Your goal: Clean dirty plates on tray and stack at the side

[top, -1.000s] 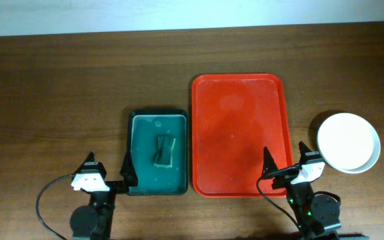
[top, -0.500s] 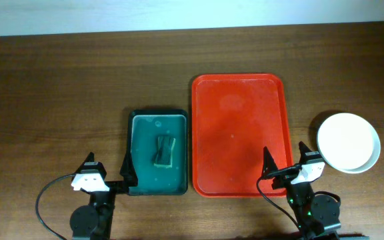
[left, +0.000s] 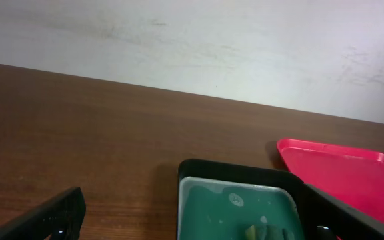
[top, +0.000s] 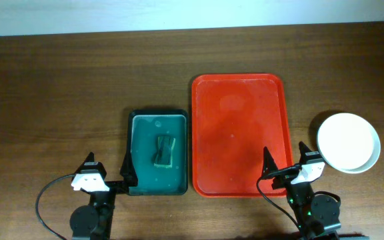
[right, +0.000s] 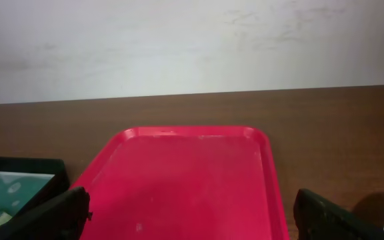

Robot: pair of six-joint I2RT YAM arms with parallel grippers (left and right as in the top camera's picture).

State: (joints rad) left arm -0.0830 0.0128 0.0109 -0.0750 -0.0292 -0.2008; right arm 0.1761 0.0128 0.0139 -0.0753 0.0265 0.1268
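Note:
The red tray (top: 240, 87) lies at table centre and nothing lies on it; it also shows in the right wrist view (right: 179, 180) and at the right edge of the left wrist view (left: 352, 173). White plates (top: 349, 142) sit in a stack on the table right of the tray; how many are in it I cannot tell. My left gripper (top: 107, 175) is open and empty near the front edge, at the green basin's front left corner. My right gripper (top: 287, 167) is open and empty at the tray's front right corner, left of the plates.
A dark green basin (top: 157, 127) holding a sponge (top: 163, 150) stands left of the tray, and shows in the left wrist view (left: 239, 200). Bare wooden table lies to the far left and along the back. A white wall stands behind the table.

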